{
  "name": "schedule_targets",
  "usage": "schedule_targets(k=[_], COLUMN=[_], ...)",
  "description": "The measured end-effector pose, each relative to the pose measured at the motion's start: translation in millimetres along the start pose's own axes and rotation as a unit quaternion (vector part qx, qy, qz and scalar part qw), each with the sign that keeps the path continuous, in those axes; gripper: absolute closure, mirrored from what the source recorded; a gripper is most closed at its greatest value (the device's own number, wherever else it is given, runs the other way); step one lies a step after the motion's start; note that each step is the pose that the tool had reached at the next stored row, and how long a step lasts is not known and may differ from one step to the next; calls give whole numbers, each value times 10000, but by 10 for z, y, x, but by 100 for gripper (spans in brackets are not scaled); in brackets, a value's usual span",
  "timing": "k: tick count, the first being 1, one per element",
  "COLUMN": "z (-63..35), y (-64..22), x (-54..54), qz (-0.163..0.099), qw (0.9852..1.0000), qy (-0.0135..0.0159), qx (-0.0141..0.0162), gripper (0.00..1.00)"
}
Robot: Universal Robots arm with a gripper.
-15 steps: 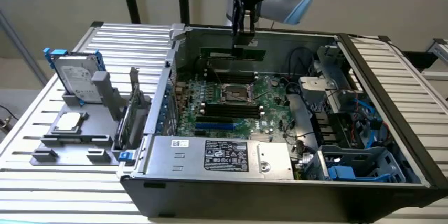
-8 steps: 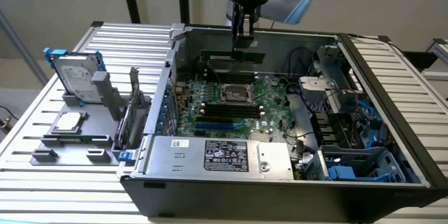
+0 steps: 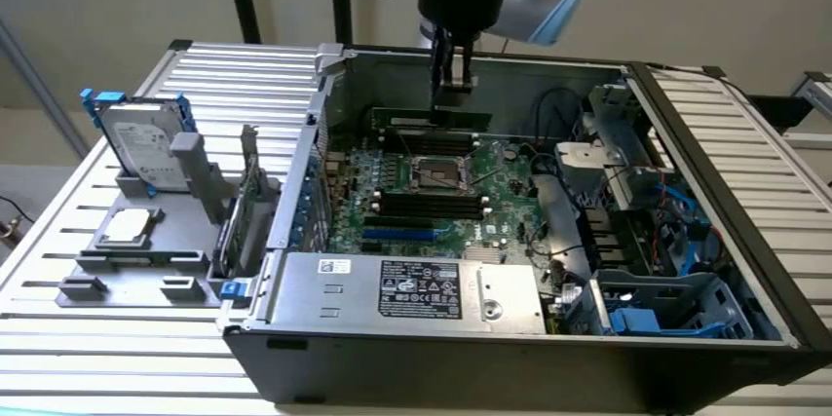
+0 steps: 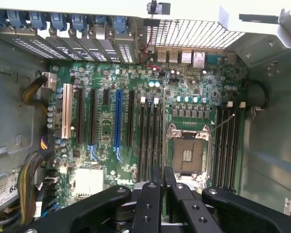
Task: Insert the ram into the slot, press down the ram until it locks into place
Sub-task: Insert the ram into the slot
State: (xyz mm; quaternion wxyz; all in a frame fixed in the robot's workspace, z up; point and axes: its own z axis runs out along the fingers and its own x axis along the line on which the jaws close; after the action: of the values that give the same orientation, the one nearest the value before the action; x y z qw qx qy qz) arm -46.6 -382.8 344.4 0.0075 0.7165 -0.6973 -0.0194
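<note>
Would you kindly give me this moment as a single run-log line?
gripper: shut on ram | position: above motherboard, by CPU socket | slot: empty | ram: not inserted

The CPU socket (image 3: 442,174) sits midway on the motherboard (image 3: 501,197), which lies flat in the case (image 3: 520,377). In the exterior view, one bank of slots (image 3: 423,204) lies just in front of that socket and a second bank of slots (image 4: 227,145) just behind it. Further in front of the socket come the shorter sockets (image 3: 397,234), then the power supply (image 3: 409,289). My pincer (image 3: 451,102) hangs above the socket, the ram (image 3: 409,122) clamped in it. Well to the socket's exterior-view left, outside the case, a hard drive (image 3: 146,148) stands on the table (image 3: 78,338).
</note>
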Motion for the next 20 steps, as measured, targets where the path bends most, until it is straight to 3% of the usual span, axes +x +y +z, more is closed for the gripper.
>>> schedule_targets(k=[10, 20], z=[175, 354], y=[-127, -140], x=[136, 224], qz=[0, 33], qw=[10000, 10000], qy=[0, -1], qx=[0, 1], gripper=[87, 87])
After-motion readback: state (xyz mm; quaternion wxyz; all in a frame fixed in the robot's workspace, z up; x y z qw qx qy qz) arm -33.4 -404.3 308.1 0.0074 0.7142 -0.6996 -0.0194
